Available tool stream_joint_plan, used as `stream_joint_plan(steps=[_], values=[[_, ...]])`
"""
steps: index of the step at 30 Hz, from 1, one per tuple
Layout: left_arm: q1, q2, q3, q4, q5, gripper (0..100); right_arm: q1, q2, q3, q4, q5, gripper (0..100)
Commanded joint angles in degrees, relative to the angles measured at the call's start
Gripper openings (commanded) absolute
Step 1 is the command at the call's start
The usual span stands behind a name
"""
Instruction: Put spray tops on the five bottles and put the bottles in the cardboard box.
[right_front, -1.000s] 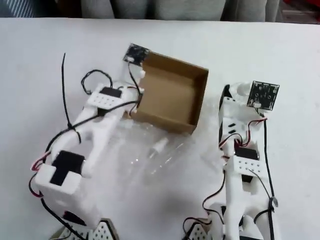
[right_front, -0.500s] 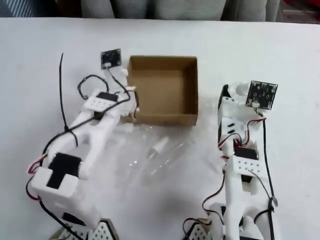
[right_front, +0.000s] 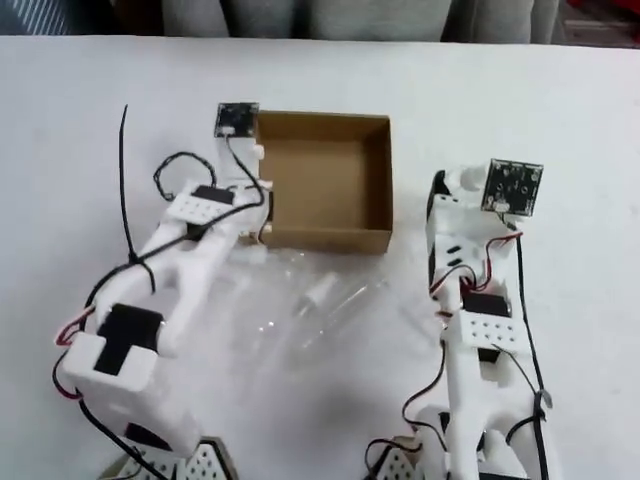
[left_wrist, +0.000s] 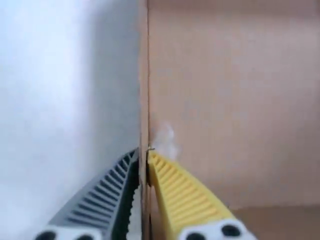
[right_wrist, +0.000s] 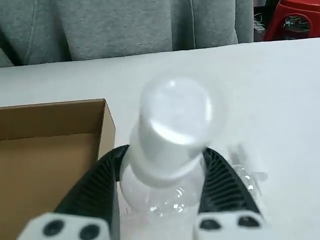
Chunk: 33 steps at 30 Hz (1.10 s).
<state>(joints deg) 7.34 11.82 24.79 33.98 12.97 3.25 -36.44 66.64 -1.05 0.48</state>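
Where its ribbed grey and yellow fingers (left_wrist: 175, 192) meet, the left claw (left_wrist: 143, 155) pinches the thin wall of the plain brown cardboard box (right_front: 325, 180). The right claw (right_wrist: 165, 155) grips a clear round plastic bottle (right_wrist: 172, 125) with a whitish cap, beside the box. Other clear bottles (right_front: 320, 300) lie on the white desk (right_front: 520, 90).

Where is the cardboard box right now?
In the high view the cardboard box sits open at mid-table, its left wall pinched by the left gripper; the right gripper, holding a bottle, is to its right.
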Motion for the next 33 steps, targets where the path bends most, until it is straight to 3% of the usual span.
stream_joint_plan(steps=[1, 8, 15, 20, 25, 33], values=[[-1.1, -5.6, -0.2, -0.3, -2.1, 2, -1.3, -1.6, -4.9, 2.9, 0.3, 1.4], [-0.5, -7.0, -0.2, 0.1, -2.1, 3, -1.5, -1.6, -5.5, 3.5, 0.3, 1.4], [-0.9, -7.5, -0.7, 1.9, 1.4, 23, -1.5, -1.6, -5.5, 3.5, 0.3, 1.4], [-1.0, -16.9, 1.7, 6.3, 1.8, 23, -1.6, -1.1, -8.1, 3.5, 0.3, 1.4], [-1.5, -29.6, 10.0, 5.7, 1.8, 23, -5.0, -1.0, -11.2, 3.5, -0.2, 1.4], [-11.5, -43.5, 24.4, 2.6, 1.9, 23, -14.8, -0.9, -12.7, 2.9, -0.3, 1.4]])
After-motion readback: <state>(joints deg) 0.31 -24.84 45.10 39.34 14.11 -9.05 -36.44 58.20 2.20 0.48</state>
